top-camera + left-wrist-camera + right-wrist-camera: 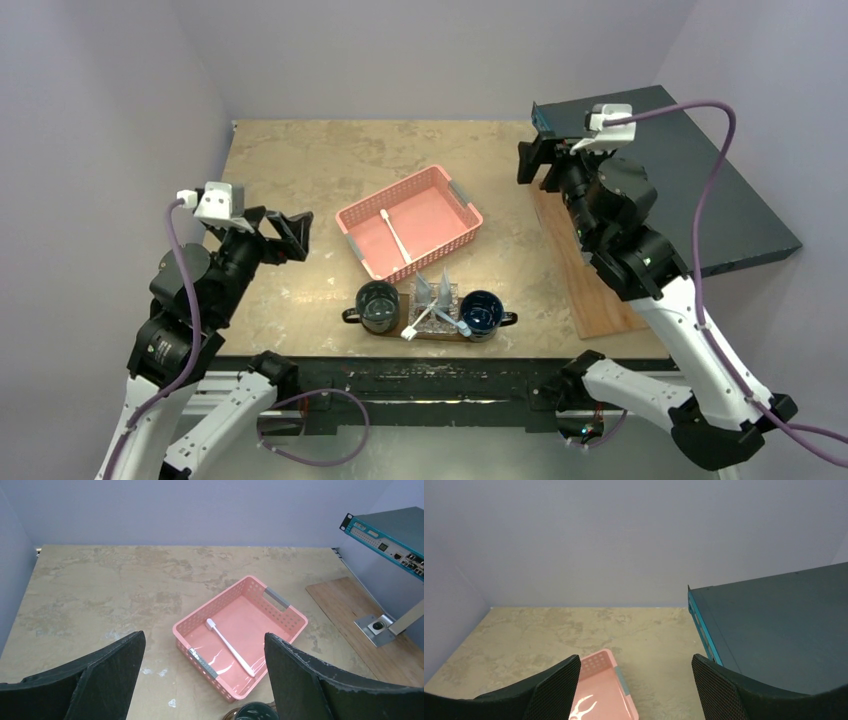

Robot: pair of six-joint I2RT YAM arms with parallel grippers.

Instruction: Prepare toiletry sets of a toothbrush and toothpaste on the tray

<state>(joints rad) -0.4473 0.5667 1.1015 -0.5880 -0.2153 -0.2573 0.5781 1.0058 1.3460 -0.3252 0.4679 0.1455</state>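
Note:
The dark brown oval tray (pixel 440 335) lies near the table's front edge, with a dark mug at each end (pixel 378 305) (pixel 482 313). Between the mugs lie a white and a light blue toothbrush crossed over each other, with two pale tubes (pixel 426 290) just behind them. Another white toothbrush (pixel 395 236) (pixel 230 647) lies in the pink mesh basket (pixel 358 215) (pixel 240 587) (pixel 599 690). My left gripper (pixel 292 238) (pixel 204 634) hangs open and empty, left of the basket. My right gripper (pixel 530 165) (pixel 635 657) is raised at the back right, open and empty.
A pale rectangular wooden board (pixel 590 290) (pixel 360 625) lies along the table's right side. A dark teal flat device (pixel 700 170) (pixel 395 535) (pixel 774 625) overhangs the right back corner. Walls close in the table at the left and back.

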